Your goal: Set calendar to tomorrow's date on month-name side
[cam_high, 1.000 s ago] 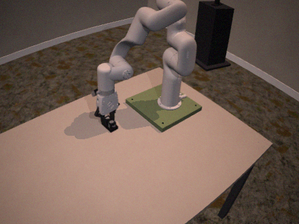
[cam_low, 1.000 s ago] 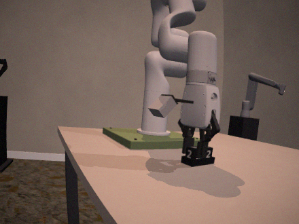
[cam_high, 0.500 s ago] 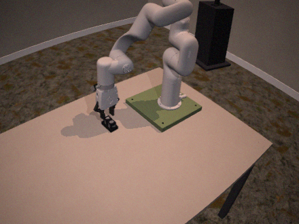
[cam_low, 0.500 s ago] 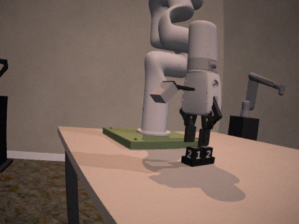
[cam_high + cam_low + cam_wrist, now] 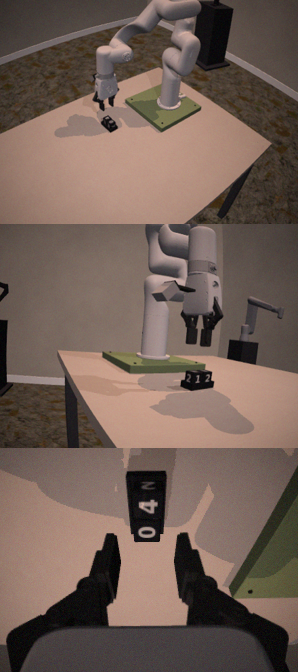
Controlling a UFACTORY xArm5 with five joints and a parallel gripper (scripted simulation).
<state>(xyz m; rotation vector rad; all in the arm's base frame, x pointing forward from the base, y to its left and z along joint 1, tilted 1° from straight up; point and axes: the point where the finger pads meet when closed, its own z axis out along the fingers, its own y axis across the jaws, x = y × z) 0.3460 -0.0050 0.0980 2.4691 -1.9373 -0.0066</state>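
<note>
The black calendar tray (image 5: 112, 129) (image 5: 203, 386) (image 5: 146, 475) stands flat on the table. Two black cubes sit in it side by side. In the exterior view the long side reads 1 on the left cube (image 5: 197, 379) and 2 on the right cube (image 5: 207, 378), both upright; the left end face shows 2. In the wrist view the nearer cube (image 5: 148, 506) has 0 on top, and the farther cube (image 5: 148, 486) has 4 on top and a sideways 2-like digit on its end face. No month name is legible. My gripper (image 5: 107, 107) (image 5: 198, 343) (image 5: 147, 547) is open and empty above the tray, clear of it.
The green base board (image 5: 183, 113) (image 5: 152, 368) (image 5: 265, 585) carries the arm's foot behind the tray. The pale table (image 5: 135, 176) (image 5: 135, 427) runs to an edge beyond the gripper in the top view. Arm shadows lie around the tray.
</note>
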